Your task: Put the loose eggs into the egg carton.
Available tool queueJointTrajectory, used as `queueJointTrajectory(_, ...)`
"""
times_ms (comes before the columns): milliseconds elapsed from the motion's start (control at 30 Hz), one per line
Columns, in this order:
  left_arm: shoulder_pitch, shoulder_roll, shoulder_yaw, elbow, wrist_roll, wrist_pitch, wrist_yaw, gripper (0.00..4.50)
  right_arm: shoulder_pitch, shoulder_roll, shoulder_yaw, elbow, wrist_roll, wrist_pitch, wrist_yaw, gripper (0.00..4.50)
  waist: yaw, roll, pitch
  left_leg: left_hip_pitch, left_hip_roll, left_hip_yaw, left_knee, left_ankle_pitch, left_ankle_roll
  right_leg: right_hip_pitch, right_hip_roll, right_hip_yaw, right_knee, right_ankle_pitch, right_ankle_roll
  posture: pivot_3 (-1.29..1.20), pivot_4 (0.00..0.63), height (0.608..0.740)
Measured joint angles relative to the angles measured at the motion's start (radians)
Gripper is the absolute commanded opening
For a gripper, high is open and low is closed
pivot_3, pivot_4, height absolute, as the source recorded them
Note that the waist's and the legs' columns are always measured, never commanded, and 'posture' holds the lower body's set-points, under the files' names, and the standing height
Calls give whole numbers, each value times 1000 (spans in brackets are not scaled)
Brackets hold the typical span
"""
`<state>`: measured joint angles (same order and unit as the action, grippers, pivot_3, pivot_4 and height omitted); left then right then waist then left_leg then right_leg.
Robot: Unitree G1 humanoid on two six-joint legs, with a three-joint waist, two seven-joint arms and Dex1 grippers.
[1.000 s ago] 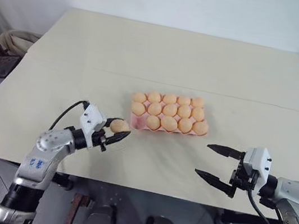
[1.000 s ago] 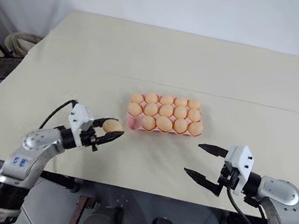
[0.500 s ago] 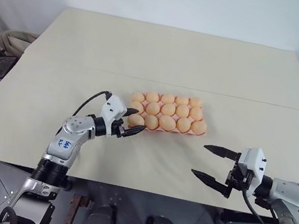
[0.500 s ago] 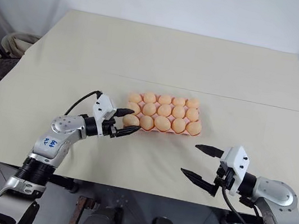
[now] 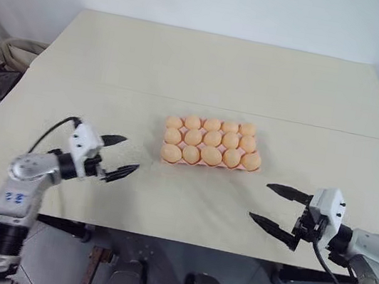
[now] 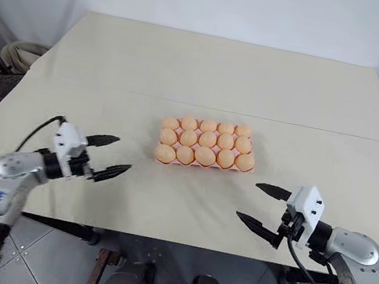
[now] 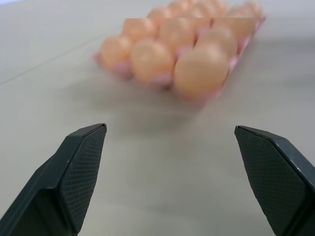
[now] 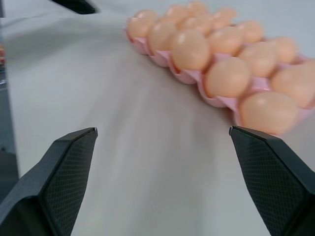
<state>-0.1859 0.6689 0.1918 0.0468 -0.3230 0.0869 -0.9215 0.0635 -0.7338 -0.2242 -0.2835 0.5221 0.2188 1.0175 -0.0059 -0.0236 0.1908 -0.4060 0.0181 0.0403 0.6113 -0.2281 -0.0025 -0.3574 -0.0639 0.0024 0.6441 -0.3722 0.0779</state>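
Pink egg carton [image 5: 209, 164] unlabelled, full

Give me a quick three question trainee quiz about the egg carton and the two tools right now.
1. True or false: every cup of the egg carton holds an egg.
2. What does the left tool hold? A) an egg B) nothing C) the carton
3. Fill in: the right tool stands ___, apart from the carton.

Key:
1. True: the eggs fill three rows of five.
2. B: it stands open over the bare table.
3. open
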Motion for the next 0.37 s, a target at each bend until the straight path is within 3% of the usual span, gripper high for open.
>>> queueJointTrajectory(133,53,54,30,22,3,-63,-43,4450,-12,2,-18,6,13,0,-7,4500,3,0,0,0,0,0,-2,0,0,0,-1,0,-1,-1,-2,0,150,740)
queueJointTrajectory(367,58,47,33,34,1,-77,-43,4450,-46,14,-18,41,7,-22,-11,4500,-1,0,0,-1,0,0,-7,0,1,-2,-2,-1,-6,-1,-2,0,150,740)
